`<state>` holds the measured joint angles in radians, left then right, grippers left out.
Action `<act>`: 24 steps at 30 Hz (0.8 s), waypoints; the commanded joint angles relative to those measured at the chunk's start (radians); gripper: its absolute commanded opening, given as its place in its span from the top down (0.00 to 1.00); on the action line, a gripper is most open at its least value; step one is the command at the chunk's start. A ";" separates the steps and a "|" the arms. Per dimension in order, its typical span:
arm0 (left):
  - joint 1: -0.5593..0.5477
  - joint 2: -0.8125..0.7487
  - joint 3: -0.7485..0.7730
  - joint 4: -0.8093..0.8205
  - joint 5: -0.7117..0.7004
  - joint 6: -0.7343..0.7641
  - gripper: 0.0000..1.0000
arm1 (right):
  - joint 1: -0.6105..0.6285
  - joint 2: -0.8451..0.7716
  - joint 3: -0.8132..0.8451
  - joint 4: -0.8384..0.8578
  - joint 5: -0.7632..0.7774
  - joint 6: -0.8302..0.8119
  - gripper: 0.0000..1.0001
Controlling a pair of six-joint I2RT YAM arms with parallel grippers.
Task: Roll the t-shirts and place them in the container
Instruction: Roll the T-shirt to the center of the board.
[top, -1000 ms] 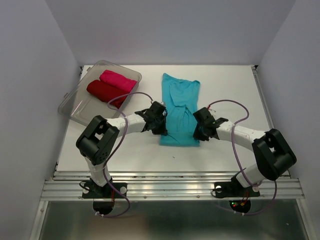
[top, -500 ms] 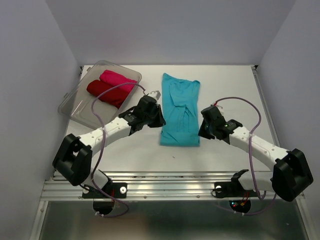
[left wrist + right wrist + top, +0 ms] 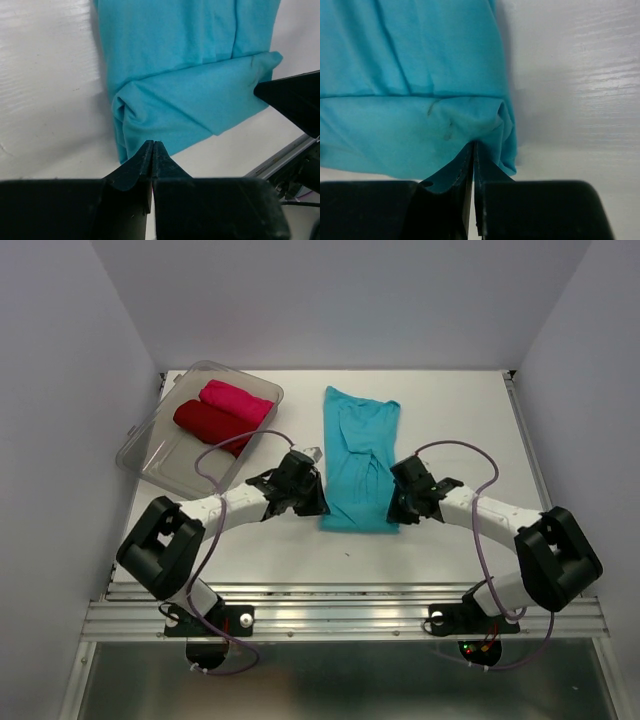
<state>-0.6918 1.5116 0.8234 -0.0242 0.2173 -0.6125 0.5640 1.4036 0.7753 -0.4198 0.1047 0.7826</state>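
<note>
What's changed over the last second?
The left claw and right claw drew slightly outward, then back in. Both are again shut at the near hem of the flat turquoise cloth t-shirt, not pinching it. That shirt, the dark red rolled shirt, the magenta rolled shirt and the clear plastic tub stayed put.

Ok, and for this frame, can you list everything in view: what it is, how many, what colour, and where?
turquoise t-shirt: one, turquoise-blue, flat at table centre, near end folded over
dark red t-shirt: one, rolled, in the tub
magenta t-shirt: one, bright pink, rolled, in the tub behind the red one
tub: one, clear plastic, far-left of table
table: one, white
left gripper: black, shut, tips at the turquoise shirt's near edge
right gripper: black, shut, tips over the turquoise shirt's near right corner
</note>
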 commanded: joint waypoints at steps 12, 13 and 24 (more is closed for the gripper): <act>0.005 0.024 -0.047 0.032 -0.059 0.043 0.92 | -0.001 -0.083 -0.013 -0.059 0.150 0.003 0.89; 0.006 0.013 -0.046 0.026 -0.064 0.043 0.92 | -0.001 -0.097 -0.007 -0.075 0.156 0.003 0.88; 0.006 -0.099 -0.082 0.004 0.002 0.034 0.46 | -0.001 -0.184 -0.070 -0.056 0.052 -0.031 0.59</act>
<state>-0.6853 1.4414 0.7780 -0.0177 0.1806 -0.5877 0.5640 1.2613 0.7395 -0.4950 0.2123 0.7761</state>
